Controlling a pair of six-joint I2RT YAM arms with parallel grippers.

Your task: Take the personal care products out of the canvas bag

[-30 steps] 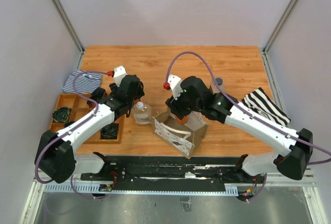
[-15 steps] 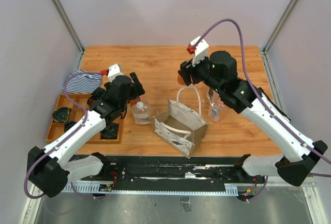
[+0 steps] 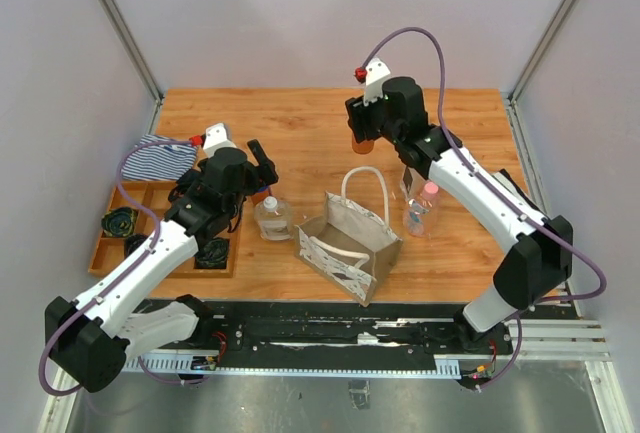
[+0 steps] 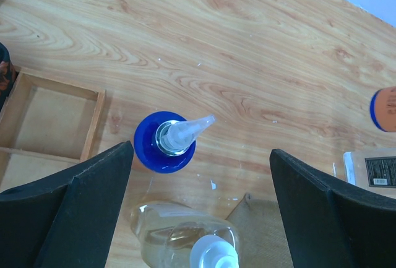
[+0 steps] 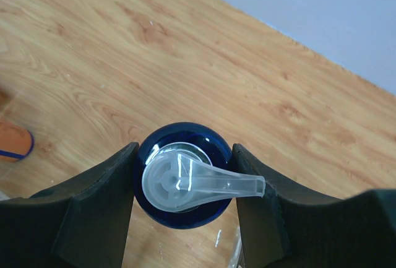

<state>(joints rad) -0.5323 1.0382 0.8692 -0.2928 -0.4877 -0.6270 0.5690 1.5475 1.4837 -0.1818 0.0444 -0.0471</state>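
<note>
right tool clamps amber plastic bottle with blue pump cap, raised at 12 o'clock of off-white canvas bag | left tool spread, empty | risk: grip seems on body below cap, bottle may slip and fall

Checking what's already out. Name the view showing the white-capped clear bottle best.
Top external: the clear bottle stands whole beside the canvas bag. Left wrist cuts it off at the bottom edge; right wrist misses it.

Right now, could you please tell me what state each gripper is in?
Left gripper: jaws open, holding nothing.
Right gripper: jaws closed on the blue-capped pump bottle.
</note>
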